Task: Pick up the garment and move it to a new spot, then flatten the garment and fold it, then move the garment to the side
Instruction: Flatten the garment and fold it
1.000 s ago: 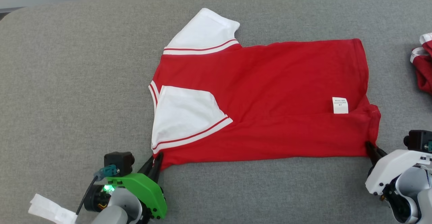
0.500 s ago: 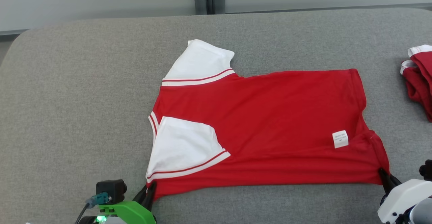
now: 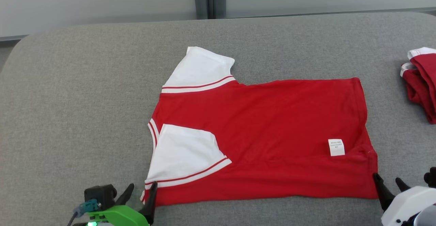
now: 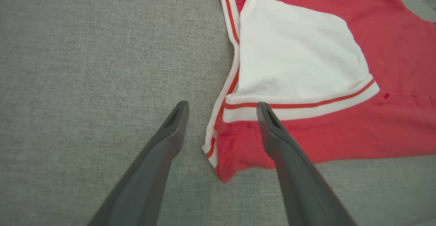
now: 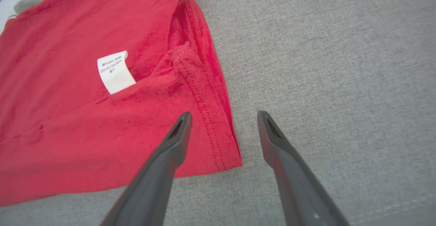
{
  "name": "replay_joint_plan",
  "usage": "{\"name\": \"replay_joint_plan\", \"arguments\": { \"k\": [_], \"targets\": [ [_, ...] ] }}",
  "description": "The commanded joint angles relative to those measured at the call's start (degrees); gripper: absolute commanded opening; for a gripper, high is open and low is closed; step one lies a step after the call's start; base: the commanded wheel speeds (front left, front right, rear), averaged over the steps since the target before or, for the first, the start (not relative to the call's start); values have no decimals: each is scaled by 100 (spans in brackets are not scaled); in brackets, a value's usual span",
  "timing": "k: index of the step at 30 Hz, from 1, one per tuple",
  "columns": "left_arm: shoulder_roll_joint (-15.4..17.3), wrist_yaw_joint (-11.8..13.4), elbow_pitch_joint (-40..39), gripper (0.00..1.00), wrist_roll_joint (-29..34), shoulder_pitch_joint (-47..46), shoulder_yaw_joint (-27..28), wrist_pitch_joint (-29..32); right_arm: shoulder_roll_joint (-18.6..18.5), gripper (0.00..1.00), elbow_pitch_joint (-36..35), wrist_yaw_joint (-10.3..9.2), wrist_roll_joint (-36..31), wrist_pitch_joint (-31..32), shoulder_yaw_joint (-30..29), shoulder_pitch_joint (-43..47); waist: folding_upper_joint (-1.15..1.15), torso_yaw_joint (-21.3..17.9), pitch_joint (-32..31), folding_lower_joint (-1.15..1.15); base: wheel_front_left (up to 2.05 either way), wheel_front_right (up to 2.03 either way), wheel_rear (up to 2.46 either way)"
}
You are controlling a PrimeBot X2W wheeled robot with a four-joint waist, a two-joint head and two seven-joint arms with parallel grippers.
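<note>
Both jaws have sprung apart, left gripper [image 3: 143, 185] and right gripper [image 3: 386, 177] freeing the near corners of the shirt [image 3: 272, 127], which lies on the table [image 3: 68, 100], first fold seemingly laid; next, likely, regrip for another fold.

Bright, even, diffuse light with no glare. The grey surface [image 3: 85, 83] carries only a thin soft shadow under the red shirt [image 3: 259, 123] hem beside the jaws. Wrist views are sharp between the jaws and softer, slightly bowed, toward the corners.

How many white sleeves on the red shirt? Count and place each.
2. One white sleeve juts from the red cloth shirt's far edge; the other sleeve lies folded over its near-left corner.
</note>
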Motion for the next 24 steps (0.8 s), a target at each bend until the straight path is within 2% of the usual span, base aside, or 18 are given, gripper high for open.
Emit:
{"name": "replay_joint_plan", "arguments": {
  "k": [1,7,10,16,24],
  "targets": [
    [51,34,-63,100,-55,-3,111,-86,-80,100,-119,-4,-59,52,2,-141,0,-46,14,0,0,0,0],
    [496,-44,-414,100,12,-768,383,224,-716,100,-624,-3,-218,650,174,-1009,0,-156,151,0,0,0,0],
    [568,-221,-313,100,-124,-1432,382,729,-1035,100,-554,-5,-125,1209,399,-1739,0,-199,300,0,0,0,0],
    [169,-576,427,100,-318,-3033,228,1607,-1255,100,223,-4,52,2113,987,-3166,0,-268,704,0,0,0,0],
    [-369,-812,1774,100,-115,-4566,-90,2098,-1389,100,1185,-3,-88,2478,1676,-4507,0,-509,1347,0,0,0,0]
  ]
}}
